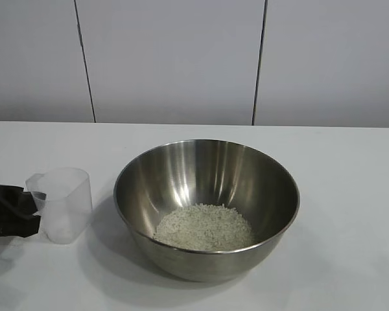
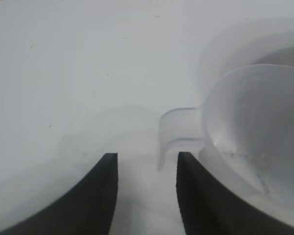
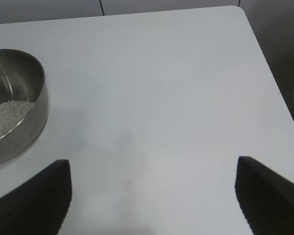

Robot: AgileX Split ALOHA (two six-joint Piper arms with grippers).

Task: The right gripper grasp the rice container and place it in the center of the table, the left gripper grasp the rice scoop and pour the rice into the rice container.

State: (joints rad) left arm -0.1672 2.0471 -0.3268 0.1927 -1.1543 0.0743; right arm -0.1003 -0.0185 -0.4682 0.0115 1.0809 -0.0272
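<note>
STEP: releasing rice scoop (image 1: pixel 60 203) upright, left of rice container (image 1: pixel 206 207) | LEFT: left gripper (image 2: pixel 147 188) parted, handle free between fingers; retreat straight, avoid tipping | RIGHT: right gripper (image 3: pixel 152 196) wide, empty, near right | CONTAINER: table (image 1: pixel 350 194) centre, rice (image 1: pixel 204 227) heaped inside | MATERIALS: scoop translucent plastic, light; container polished steel, round; grains white, loose

No readable text anywhere. The rice scoop (image 2: pixel 255 122) has some faint raised marks on its wall (way too blurry to make out).
</note>
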